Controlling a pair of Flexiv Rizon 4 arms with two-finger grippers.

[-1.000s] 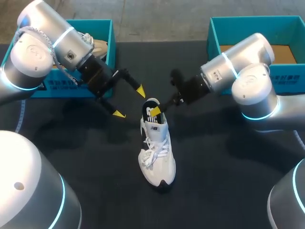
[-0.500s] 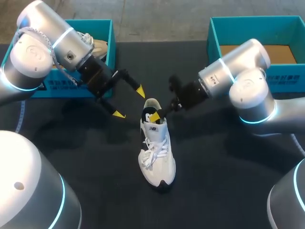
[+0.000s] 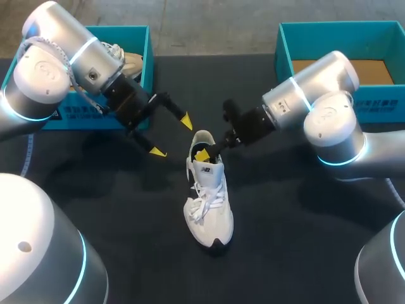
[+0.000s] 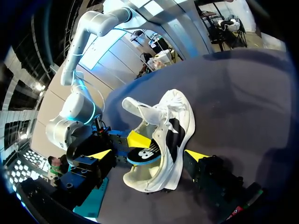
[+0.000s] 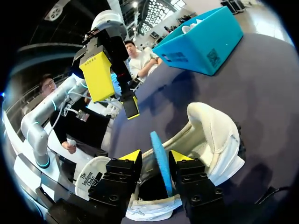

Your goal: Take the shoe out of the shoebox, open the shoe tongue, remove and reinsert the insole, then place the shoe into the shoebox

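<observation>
Lets go of the thin, flexible, blue-edged insole (image 5: 155, 140) with the right gripper (image 5: 156, 157), upright in the padded mouth of the white mesh sneaker (image 3: 209, 202) on the dark matte table (image 3: 285, 240), left gripper (image 3: 171, 136) spread wide near the heel, sneaker out of the teal cardboard shoebox (image 3: 380, 107), insole seating and boxing seemingly left.

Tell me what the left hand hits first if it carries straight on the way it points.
Most likely the white shoe, heel end first: it lies straight ahead of the open left hand, where the right hand lets go of the insole. Depth is unclear.
</observation>
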